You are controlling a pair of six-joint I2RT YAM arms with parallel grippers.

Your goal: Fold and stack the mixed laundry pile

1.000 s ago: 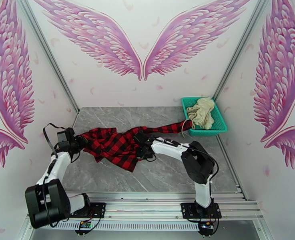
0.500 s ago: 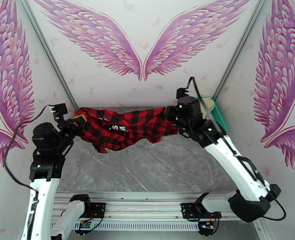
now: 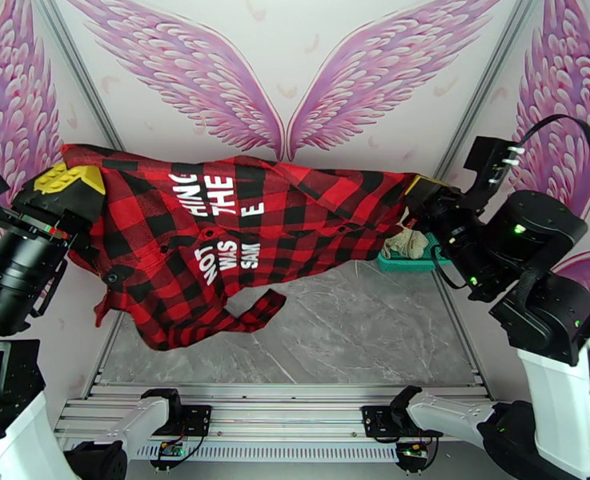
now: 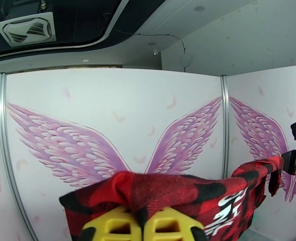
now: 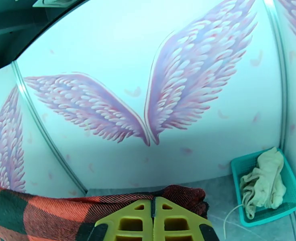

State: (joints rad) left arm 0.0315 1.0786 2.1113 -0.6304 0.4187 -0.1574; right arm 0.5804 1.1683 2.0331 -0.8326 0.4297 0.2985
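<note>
White walls painted with pink wings close in a grey marbled desk [image 3: 335, 338]. In the top view, the red-and-black checked shirt [image 3: 238, 234] has left that desk altogether. A second ago it lay heaped there with a sleeve trailing toward the teal basket [image 3: 423, 264]. Now both arms have swung up and apart, carrying it into the air as a broad sheet. The left gripper [image 3: 69, 179] is clamped on the upper corner at far left, and the right gripper [image 3: 423, 188] on the opposite end, just above the basket. The top edge runs fairly taut between them, white lettering faces the camera, and a sleeve and the lower hem dangle loose over the desk. The cream garment [image 3: 407, 243] sits in the basket as before.

In the left wrist view, the yellow fingers [image 4: 115, 227] are pressed together with a fold of check cloth pinched between them. The fabric stretches away to the right toward the other arm.

In the right wrist view, the fingers [image 5: 172, 221] are likewise closed on a bunched edge of the shirt. Beyond them, the basket with the cream garment stands in the desk's far right corner.

The lift appears to have shaken the shirt open, which suits laying it flat for folding. I judge the task to be at an early stage: nothing is folded yet and the cream garment is untouched. When the shirt is lowered, the dangling sleeve could tuck underneath and spoil the spread.
</note>
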